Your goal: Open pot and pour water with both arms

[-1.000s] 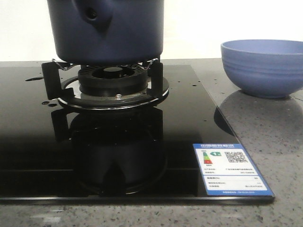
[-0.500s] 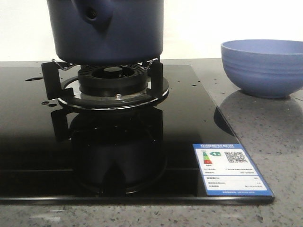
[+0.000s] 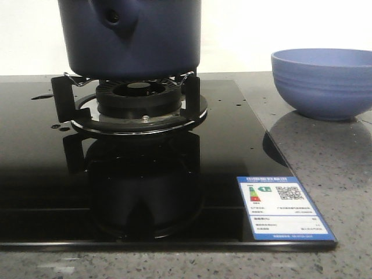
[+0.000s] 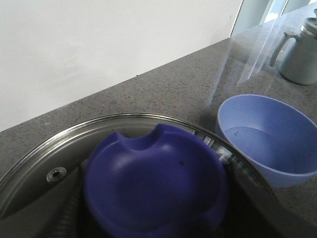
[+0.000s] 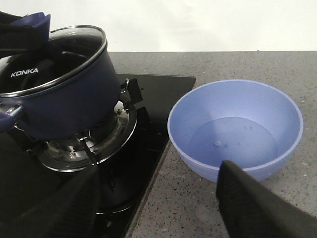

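The dark navy pot (image 3: pixel 133 40) stands on the gas burner (image 3: pixel 139 102), its handle socket facing the front camera. A glass lid with a steel rim (image 4: pixel 29 158) sits on the pot (image 5: pixel 69 99). My left gripper (image 4: pixel 156 166) is right over the lid, its fingers (image 4: pixel 247 183) against both sides of the lid's blue knob (image 4: pixel 153 183). The right wrist view shows that gripper (image 5: pixel 22 34) on top of the lid. My right gripper (image 5: pixel 158 168) hangs open and empty above the counter, between the cooktop edge and the bowl.
A light blue ribbed bowl (image 3: pixel 322 84) stands on the speckled counter to the right of the black glass cooktop (image 3: pixel 232 151). An energy label (image 3: pixel 285 207) is stuck near the cooktop's front right corner. A pale kettle (image 4: pixel 302 49) stands farther along the counter.
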Controlling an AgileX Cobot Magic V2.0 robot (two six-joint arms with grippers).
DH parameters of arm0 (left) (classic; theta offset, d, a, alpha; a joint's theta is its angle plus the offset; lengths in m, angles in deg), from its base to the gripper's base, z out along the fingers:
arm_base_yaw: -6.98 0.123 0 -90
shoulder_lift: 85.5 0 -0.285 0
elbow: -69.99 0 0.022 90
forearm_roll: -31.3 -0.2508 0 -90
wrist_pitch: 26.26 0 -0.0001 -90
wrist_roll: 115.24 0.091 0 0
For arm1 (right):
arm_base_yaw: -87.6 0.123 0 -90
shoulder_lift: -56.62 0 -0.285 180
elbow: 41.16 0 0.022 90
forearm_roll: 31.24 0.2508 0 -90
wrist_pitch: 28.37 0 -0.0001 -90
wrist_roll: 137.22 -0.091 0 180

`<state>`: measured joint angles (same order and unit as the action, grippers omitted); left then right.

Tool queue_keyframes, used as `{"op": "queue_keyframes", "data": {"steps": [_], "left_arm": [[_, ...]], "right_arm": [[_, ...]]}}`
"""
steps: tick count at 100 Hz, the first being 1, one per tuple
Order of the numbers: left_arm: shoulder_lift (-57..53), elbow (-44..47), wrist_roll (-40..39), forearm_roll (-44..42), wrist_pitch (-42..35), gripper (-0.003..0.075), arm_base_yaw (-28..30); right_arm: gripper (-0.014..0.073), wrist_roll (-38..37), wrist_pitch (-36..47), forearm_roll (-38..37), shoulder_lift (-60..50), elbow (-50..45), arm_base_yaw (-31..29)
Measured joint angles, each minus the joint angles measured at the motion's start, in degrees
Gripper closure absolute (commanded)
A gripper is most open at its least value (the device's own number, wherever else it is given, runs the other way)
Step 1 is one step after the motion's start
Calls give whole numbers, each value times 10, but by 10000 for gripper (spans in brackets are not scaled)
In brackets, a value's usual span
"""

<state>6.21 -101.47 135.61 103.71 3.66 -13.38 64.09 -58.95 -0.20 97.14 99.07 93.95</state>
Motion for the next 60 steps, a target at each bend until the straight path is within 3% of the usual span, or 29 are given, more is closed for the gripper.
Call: {"op": "queue_keyframes", "data": {"steps": [37,60], "left_arm": [[-58,-39,0,-6,5,360,3],[-86,-39,0,-14,6,360,66]], "right_arm": [[144,0,-69,-6,65,63,0],[145,-21,-138,-55,189,173,-1]]}}
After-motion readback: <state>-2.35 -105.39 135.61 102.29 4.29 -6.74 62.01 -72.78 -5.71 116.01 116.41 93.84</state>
